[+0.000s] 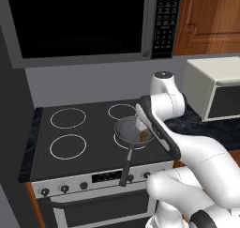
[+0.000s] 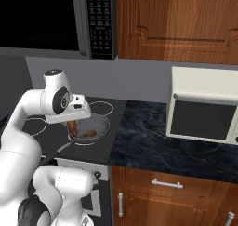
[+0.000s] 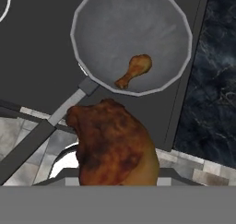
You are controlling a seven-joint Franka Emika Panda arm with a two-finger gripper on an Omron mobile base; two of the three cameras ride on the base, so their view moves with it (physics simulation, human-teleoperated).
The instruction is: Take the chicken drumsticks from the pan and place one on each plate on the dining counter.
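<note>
One chicken drumstick (image 3: 115, 147) looms large at the bottom of the hand view, held up above the stove; it hides the fingertips. In the right base view my gripper (image 2: 73, 122) hangs over the pan's left rim, shut on this drumstick (image 2: 73, 127). The second drumstick (image 3: 134, 70) lies in the grey pan (image 3: 115, 29), meaty end toward the counter side. The pan (image 1: 127, 128) sits on the stove's front right burner, its dark handle (image 1: 127, 166) pointing at the front edge. The blue plates and the dining counter are out of view.
A black glass stovetop (image 1: 70, 128) with ring burners carries the pan. A microwave (image 1: 79, 20) hangs over it. To the right, a black marbled counter (image 2: 144, 141) bears a white countertop oven (image 2: 204, 104). Wood cabinets (image 2: 176, 20) hang above.
</note>
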